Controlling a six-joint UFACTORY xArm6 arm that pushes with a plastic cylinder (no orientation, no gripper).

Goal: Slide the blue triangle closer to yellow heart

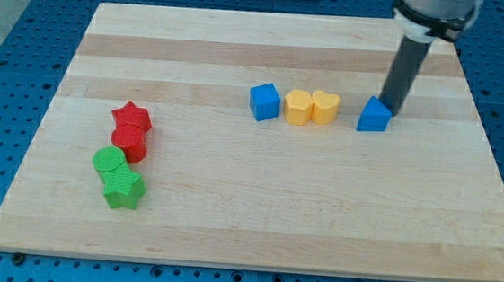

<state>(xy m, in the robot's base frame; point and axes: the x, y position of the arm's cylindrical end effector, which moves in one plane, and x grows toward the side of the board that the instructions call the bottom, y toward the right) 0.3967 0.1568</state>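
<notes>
The blue triangle (pixel 374 115) sits on the wooden board (pixel 255 213) right of centre. The yellow heart (pixel 325 107) lies a short gap to its left, touching a yellow hexagon-like block (pixel 298 107). My tip (pixel 390 110) is at the triangle's upper right edge, touching or nearly touching it. The dark rod rises from there toward the view's top.
A blue cube (pixel 264 101) sits left of the yellow pair. At the view's left, a red star (pixel 131 115) and a red cylinder (pixel 130 140) stand above a green cylinder (pixel 109 161) and a green star (pixel 124 188).
</notes>
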